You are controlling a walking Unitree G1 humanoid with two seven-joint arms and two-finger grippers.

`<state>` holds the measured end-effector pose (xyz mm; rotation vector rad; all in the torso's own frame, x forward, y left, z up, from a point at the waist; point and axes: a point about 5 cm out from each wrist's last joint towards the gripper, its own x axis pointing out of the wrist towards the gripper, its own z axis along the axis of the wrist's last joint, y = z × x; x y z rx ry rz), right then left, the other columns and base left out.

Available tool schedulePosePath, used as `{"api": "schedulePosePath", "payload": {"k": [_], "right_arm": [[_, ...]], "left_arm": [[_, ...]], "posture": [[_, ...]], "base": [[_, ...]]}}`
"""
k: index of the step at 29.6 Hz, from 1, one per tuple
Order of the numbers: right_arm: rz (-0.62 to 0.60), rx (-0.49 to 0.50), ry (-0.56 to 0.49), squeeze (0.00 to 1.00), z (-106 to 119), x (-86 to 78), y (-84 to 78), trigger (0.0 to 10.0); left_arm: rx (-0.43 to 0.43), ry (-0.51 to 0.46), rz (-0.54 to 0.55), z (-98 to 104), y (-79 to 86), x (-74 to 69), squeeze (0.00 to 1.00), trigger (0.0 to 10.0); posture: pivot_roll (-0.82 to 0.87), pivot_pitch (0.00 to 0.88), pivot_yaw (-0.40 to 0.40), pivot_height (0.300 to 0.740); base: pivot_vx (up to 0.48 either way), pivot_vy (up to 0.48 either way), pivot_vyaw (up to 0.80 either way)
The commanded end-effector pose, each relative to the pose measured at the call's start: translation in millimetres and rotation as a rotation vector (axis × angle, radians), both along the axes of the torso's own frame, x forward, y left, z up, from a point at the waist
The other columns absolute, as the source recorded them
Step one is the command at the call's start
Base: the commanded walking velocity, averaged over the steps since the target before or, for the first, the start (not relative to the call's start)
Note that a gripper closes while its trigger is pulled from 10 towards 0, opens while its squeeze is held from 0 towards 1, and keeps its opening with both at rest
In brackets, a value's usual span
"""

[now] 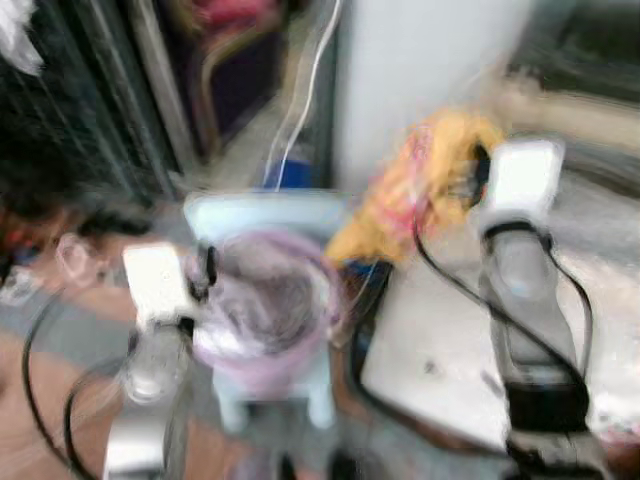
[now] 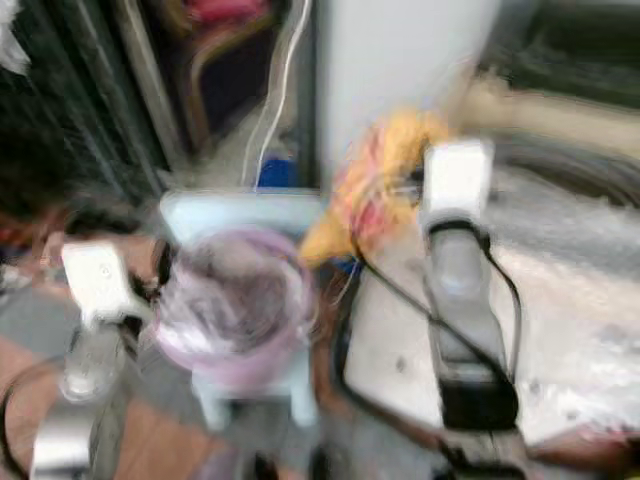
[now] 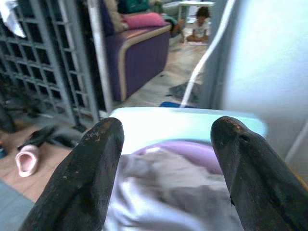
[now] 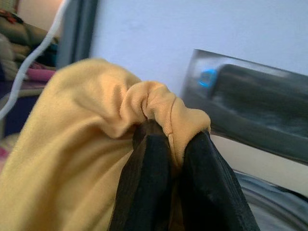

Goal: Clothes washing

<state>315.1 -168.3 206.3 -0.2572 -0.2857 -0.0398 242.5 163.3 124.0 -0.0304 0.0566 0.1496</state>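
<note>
My right gripper [image 4: 168, 144] is shut on a yellow garment [image 4: 82, 144], which hangs bunched with pink patches [image 1: 415, 190] in the air beside the washing machine [image 1: 570, 260]. A purple basket [image 1: 265, 310] full of grey laundry [image 3: 168, 192] rests on a light blue stool [image 1: 265, 215]. My left gripper [image 3: 166, 139] is open just above the basket's near rim, its fingers [image 3: 94, 163] spread with nothing between them. Both eye views are blurred.
A white wall [image 1: 420, 70] with a white hose [image 3: 207, 57] stands behind the stool. A dark metal grille [image 3: 43, 57], a purple sofa [image 3: 139, 48] and a pink slipper [image 3: 26, 159] lie to the left. A person sits on the floor far back [image 3: 199, 24].
</note>
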Motion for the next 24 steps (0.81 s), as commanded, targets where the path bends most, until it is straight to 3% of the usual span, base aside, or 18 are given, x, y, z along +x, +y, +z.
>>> {"api": "schedulePosePath", "payload": {"k": [1,10,15,18,21,22,24], "right_arm": [[0.011,-0.014,-0.055,0.00,13.4,5.1,-3.0,10.0],[0.072,-0.032,-0.001,0.00,16.8,26.9,-5.3,10.0],[-0.009,-0.042,0.063,0.00,33.2,60.4,-24.8,10.0],[-0.094,0.020,0.048,0.00,68.1,84.6,-44.0,10.0],[-0.145,0.013,-0.005,0.00,88.8,89.2,-51.4,10.0],[-0.235,0.010,-0.057,0.00,104.9,89.3,-61.2,10.0],[-0.282,0.036,-0.086,0.00,112.1,88.0,-68.2,10.0]], "left_arm": [[0.000,-0.006,-0.007,1.0,-1.3,0.2,0.00,10.0],[-0.017,-0.024,-0.002,2.2,-0.2,1.2,0.00,10.0],[-0.021,-0.019,-0.001,0.9,-1.2,1.4,0.00,10.0],[-0.023,-0.022,-0.004,0.7,-2.4,1.9,0.00,10.0],[-0.022,-0.025,0.001,0.9,-1.9,1.7,0.00,10.0],[-0.022,-0.027,0.009,1.0,-0.5,1.0,0.00,10.0],[-0.022,-0.026,0.014,0.7,0.1,0.1,0.00,10.0]], "posture": [[0.03,0.005,0.050,0.740],[0.03,0.011,0.049,0.740],[0.03,0.012,0.048,0.740],[0.03,0.006,0.040,0.740],[0.04,0.005,0.032,0.740],[0.04,0.004,0.027,0.740],[0.05,0.004,0.026,0.740]], "base": [[0.000,-0.319,0.00],[0.000,-0.071,0.00],[0.000,0.000,0.00],[0.000,0.000,0.00],[0.000,0.000,0.00],[0.000,0.000,0.00],[0.000,0.000,0.00]]}}
